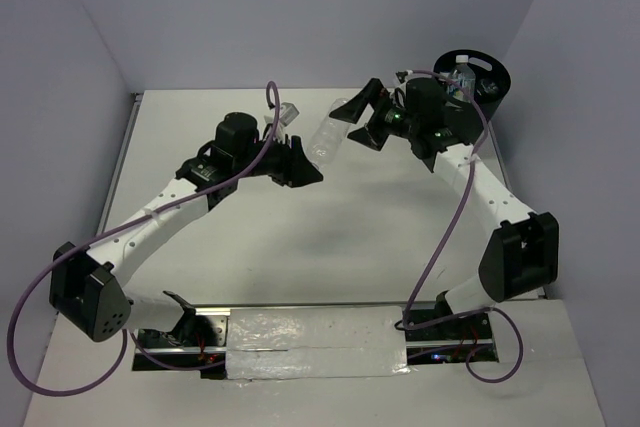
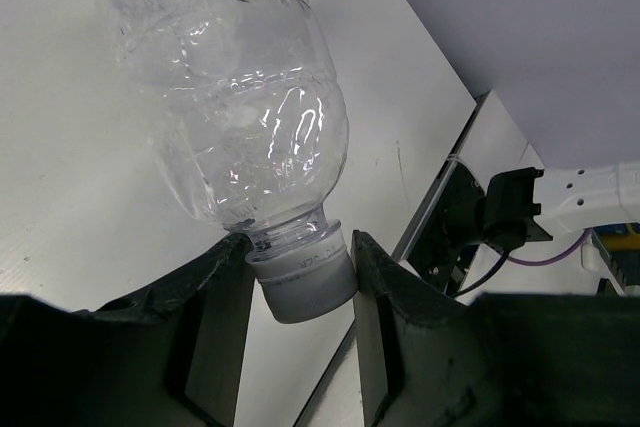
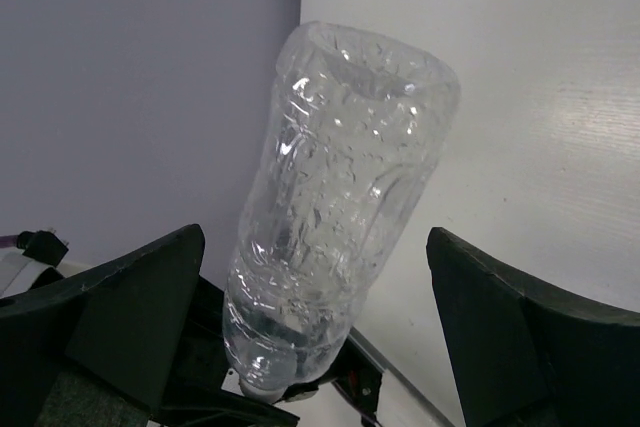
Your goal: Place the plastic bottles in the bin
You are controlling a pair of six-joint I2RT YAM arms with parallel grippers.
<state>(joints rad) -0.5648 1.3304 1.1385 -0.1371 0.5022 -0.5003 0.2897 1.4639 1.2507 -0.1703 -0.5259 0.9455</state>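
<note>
A clear crinkly plastic bottle (image 1: 328, 131) hangs in the air over the far middle of the table, between my two grippers. My left gripper (image 1: 312, 161) is shut on its white cap (image 2: 303, 285), and the bottle body (image 2: 235, 97) sticks out beyond the fingers. My right gripper (image 1: 354, 115) is open, with its fingers wide apart on either side of the bottle's base end (image 3: 340, 217), not touching it. The black bin (image 1: 492, 87) stands at the far right, with a blue-labelled bottle (image 1: 462, 78) in it.
The white table (image 1: 300, 237) is closed in by grey-purple walls at the back and sides. The right arm's links lie between the held bottle and the bin. Purple cables loop from both arms.
</note>
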